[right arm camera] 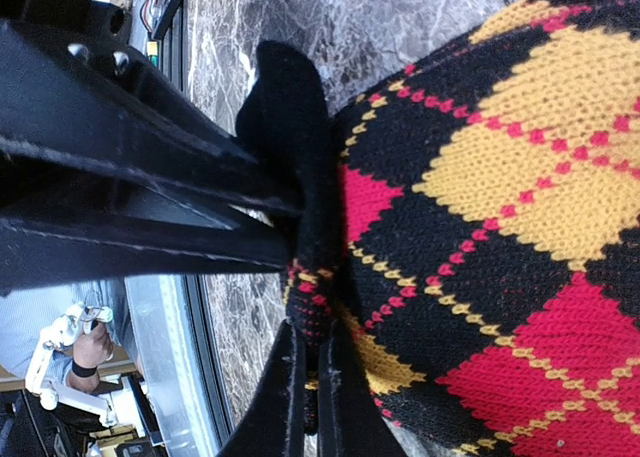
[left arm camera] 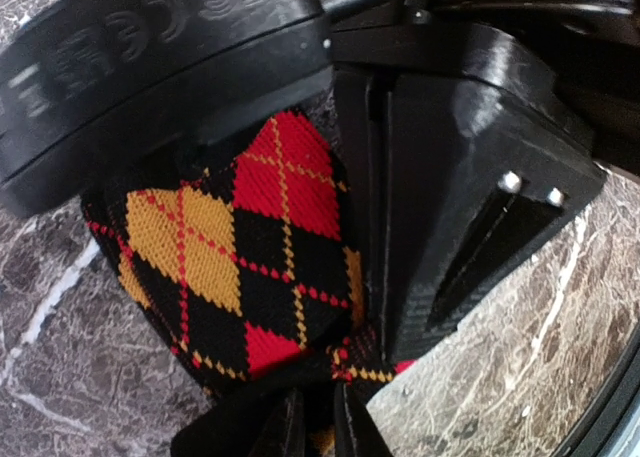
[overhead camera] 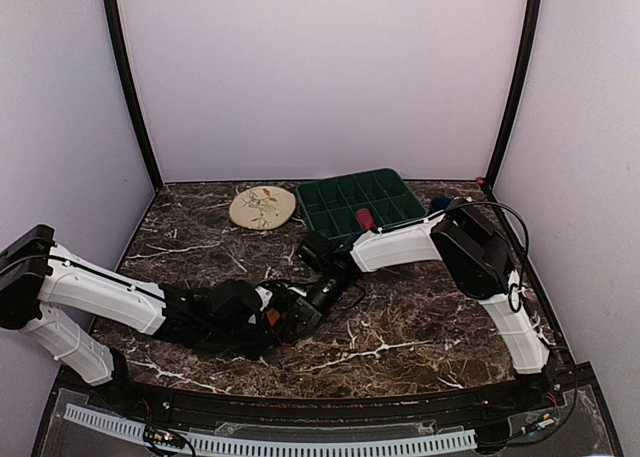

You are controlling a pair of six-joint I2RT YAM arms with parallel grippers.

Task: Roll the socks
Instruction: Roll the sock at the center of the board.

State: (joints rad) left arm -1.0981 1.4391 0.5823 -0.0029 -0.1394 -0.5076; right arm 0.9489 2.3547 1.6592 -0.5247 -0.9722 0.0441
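Observation:
A black argyle sock with red and yellow diamonds (left arm camera: pixel 240 257) lies bunched on the marble table, near the front middle. My left gripper (left arm camera: pixel 318 405) is closing on the sock's lower edge. My right gripper (right arm camera: pixel 306 372) is shut on a folded black edge of the same sock (right arm camera: pixel 500 237). The two grippers meet almost nose to nose over it. In the top view the left gripper (overhead camera: pixel 269 338) and right gripper (overhead camera: pixel 320 295) hide nearly all of the sock (overhead camera: pixel 271 318). I cannot tell whether a second sock lies inside the bundle.
A green compartment tray (overhead camera: pixel 385 187) stands at the back middle with a red object (overhead camera: pixel 365 219) in one cell. A round cream plate (overhead camera: pixel 262 207) lies to its left. The table's front rail (overhead camera: pixel 300 442) is close in front of the grippers.

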